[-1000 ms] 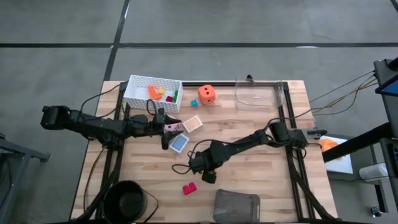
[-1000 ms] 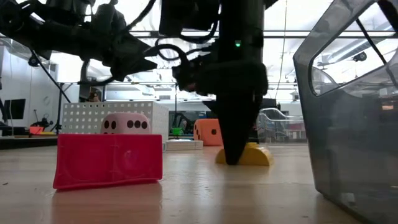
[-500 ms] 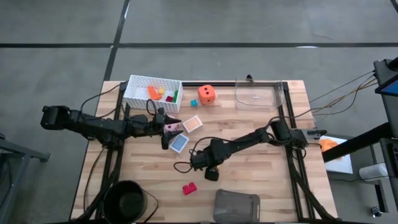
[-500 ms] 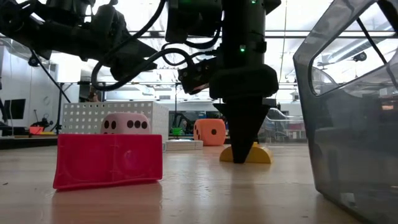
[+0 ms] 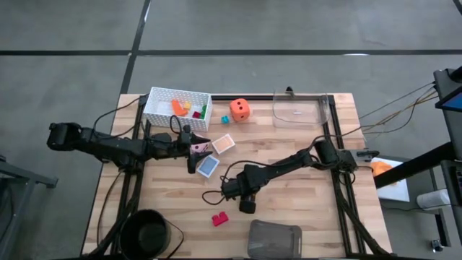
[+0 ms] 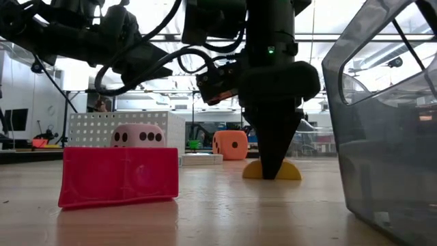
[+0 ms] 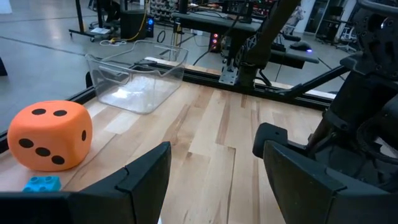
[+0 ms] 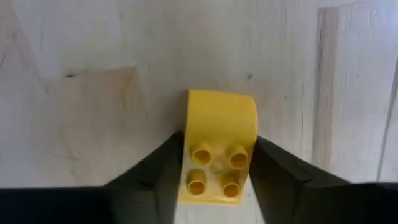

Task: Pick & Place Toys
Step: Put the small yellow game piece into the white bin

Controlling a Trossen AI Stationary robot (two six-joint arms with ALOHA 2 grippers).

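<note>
From above, the right gripper (image 5: 247, 205) points down at the wooden table (image 5: 303, 152) and hides the yellow brick beneath it; the left gripper (image 5: 195, 156) hangs between a pink die (image 5: 198, 148) and a blue card (image 5: 208, 167), a peach card (image 5: 224, 143) just beyond. Grey concrete floor surrounds the table. A white basket (image 5: 160, 98) at the far edge holds orange, yellow, red and green bricks; a clear tub (image 5: 299, 110) stands apart, with an orange die (image 5: 240, 110) and a teal brick (image 5: 224, 120) between them. A red brick (image 5: 219, 219) lies near a grey tray (image 5: 275, 239) and a black bowl (image 5: 149, 233). At table level, the right gripper's dark tip covers only the middle of the yellow brick (image 6: 273, 171), and the tray is cut off by the frame. Through the left wrist camera, its fingers (image 7: 143, 177) stand spread, holding nothing. Through the right wrist camera, both fingers (image 8: 155, 174) flank the brick closely; whether they touch it I cannot tell.
</note>
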